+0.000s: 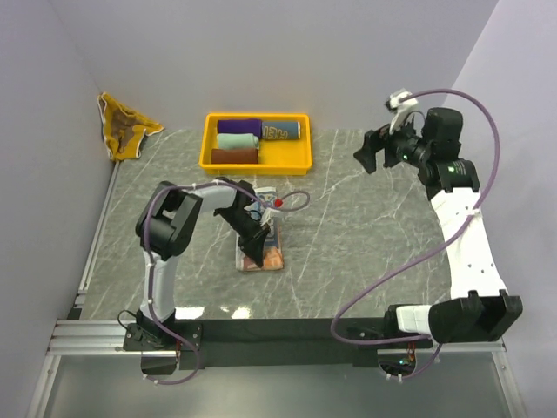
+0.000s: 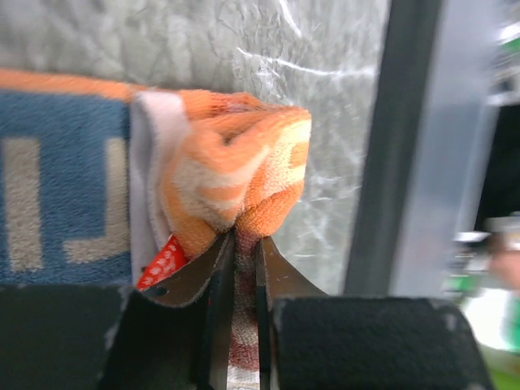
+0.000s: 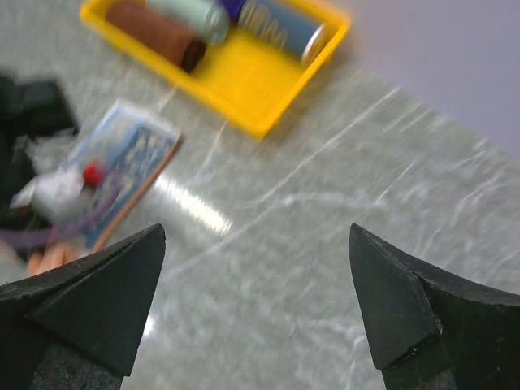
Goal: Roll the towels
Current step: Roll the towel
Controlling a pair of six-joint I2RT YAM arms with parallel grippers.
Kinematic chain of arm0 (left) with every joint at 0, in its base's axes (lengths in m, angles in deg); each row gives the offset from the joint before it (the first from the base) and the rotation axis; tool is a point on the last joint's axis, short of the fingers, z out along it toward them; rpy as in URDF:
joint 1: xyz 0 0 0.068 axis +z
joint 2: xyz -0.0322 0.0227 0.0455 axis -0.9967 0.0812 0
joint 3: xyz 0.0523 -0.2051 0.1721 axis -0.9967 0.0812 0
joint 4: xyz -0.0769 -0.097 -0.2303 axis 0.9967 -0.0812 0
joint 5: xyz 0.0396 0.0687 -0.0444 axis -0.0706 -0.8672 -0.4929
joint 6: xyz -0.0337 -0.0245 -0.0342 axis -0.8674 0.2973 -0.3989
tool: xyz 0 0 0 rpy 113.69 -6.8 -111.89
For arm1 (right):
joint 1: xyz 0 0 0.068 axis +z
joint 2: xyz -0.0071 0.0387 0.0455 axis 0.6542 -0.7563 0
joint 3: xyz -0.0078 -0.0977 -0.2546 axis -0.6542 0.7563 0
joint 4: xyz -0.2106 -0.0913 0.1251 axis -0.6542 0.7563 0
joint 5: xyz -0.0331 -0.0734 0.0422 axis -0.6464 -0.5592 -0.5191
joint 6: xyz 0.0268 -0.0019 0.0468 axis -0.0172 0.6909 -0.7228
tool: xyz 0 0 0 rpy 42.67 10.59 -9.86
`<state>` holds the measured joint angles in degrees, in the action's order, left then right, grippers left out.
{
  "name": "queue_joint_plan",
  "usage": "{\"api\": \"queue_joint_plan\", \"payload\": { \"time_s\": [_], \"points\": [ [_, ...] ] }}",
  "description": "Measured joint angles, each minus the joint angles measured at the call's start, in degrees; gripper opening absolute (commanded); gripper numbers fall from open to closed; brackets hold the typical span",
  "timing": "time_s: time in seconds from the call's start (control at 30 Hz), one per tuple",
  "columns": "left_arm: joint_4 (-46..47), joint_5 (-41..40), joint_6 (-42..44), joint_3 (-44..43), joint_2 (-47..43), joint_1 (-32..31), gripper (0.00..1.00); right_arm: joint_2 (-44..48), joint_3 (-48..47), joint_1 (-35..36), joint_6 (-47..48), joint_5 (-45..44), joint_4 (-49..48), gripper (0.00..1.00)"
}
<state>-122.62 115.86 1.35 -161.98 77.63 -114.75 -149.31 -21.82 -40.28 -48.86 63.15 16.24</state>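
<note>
1. Left gripper (image 2: 244, 242) pinches the bunched orange edge of a blue towel (image 2: 65, 179) lying on the table (image 1: 348, 209), near the yellow tray (image 1: 261, 164)
2. Right gripper (image 3: 256, 236) hangs spread open above the table's right side
3. Four rolled towels (image 1: 237, 139) lie in the tray

Looped-cloth towel (image 2: 244, 162) (fuzzy) on glossy marbled table (image 1: 365, 235).

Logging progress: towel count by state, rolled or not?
Rolled in yellow tray: 4 (purple, mint, maroon, blue-grey)
Pinched by left gripper: 1 (blue-orange towel)
Crumpled, far-left corner: 1 (yellow-brown towel)
Total: 6 towels
</note>
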Motion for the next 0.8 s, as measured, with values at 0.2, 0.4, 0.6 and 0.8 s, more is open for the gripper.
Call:
{"api": "queue_joint_plan", "payload": {
  "time_s": [0.2, 0.4, 0.6, 0.8],
  "points": [
    [-11.0, 4.9, -0.1, -8.3, 9.5, 2.3, 0.02, -2.2, 4.3, 2.7, 12.4, 6.9, 17.4, 1.0],
    [-16.7, 7.5, -0.5, -11.9, 14.3, 3.6, 0.02, 0.9, 17.2, 21.9, 18.8, 8.9, 24.3, 0.97],
    [-18.1, 7.7, -0.7, -12.3, 15.1, 3.7, 0.04, 3.2, 26.1, 42.8, 18.9, -2.1, 12.5, 0.79],
    [-18.6, 8.0, -1.0, -11.9, 15.4, 3.8, 0.05, -7.8, 25.9, 51.1, 20.6, -10.7, -1.7, 0.72]
  ]
}}
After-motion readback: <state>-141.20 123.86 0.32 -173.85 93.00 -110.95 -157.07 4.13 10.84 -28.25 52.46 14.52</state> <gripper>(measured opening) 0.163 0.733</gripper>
